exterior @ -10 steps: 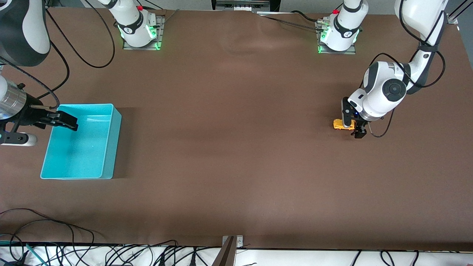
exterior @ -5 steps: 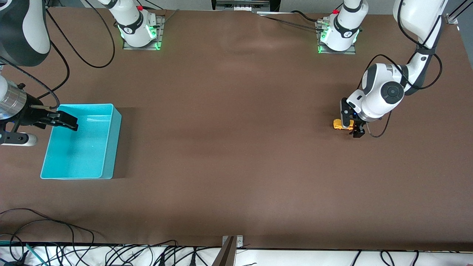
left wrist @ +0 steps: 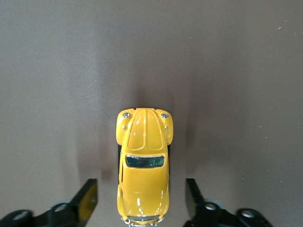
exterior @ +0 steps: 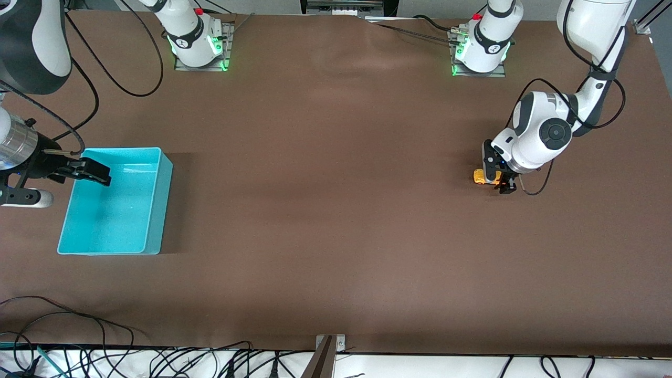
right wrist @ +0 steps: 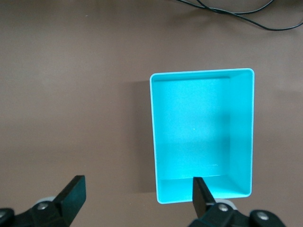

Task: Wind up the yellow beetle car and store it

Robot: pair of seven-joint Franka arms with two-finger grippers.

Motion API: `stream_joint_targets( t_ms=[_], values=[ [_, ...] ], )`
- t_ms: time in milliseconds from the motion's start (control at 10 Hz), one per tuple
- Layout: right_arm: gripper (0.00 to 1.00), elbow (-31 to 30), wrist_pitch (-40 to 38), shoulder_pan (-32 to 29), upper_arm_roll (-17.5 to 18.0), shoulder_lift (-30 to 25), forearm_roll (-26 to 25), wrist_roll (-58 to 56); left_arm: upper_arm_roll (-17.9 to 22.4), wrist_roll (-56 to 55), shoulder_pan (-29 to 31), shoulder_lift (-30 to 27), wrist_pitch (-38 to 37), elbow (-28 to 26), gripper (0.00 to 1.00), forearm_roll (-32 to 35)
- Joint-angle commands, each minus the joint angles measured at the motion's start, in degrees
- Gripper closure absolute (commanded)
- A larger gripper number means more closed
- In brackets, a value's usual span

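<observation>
The yellow beetle car (exterior: 481, 176) stands on the brown table at the left arm's end; in the left wrist view (left wrist: 143, 165) I see its roof and dark windscreen. My left gripper (exterior: 497, 180) is low over it, open, with a finger on each side of the car and a gap between each finger and the body (left wrist: 141, 204). The turquoise bin (exterior: 113, 202) stands empty at the right arm's end and shows in the right wrist view (right wrist: 202, 135). My right gripper (exterior: 89, 172) waits open above the bin's edge (right wrist: 137, 196).
Black cables (exterior: 63, 325) lie along the table edge nearest the front camera. The arms' bases (exterior: 199, 42) stand at the table's back edge. A cable (right wrist: 236, 14) lies on the table near the bin.
My left gripper has come down a little over the yellow beetle car, its fingers still open round it. The right arm and the bin have not moved.
</observation>
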Motion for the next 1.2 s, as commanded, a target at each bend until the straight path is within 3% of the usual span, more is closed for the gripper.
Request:
stream_joint_targets(
  t_ms=[0, 200, 300, 1100],
  values=[
    [0.0, -1.1, 0.6, 0.0, -0.2, -0.8, 1.1, 0.1, 0.2, 0.5, -0.5, -0.4, 0.7, -0.3, 0.68, -1.3],
    [0.0, -1.1, 0.6, -0.1, -0.2, -0.7, 1.1, 0.1, 0.2, 0.6, -0.6, -0.4, 0.7, -0.3, 0.93, -1.2],
    [0.0, -1.1, 0.6, -0.1, -0.2, -0.7, 1.1, 0.1, 0.2, 0.6, -0.6, -0.3, 0.7, -0.3, 1.0, -1.2],
    [0.0, -1.1, 0.7, -0.1, -0.2, -0.7, 1.1, 0.3, 0.5, 2.7, 2.0, 1.4, 0.7, -0.3, 1.0, -1.0]
  ],
)
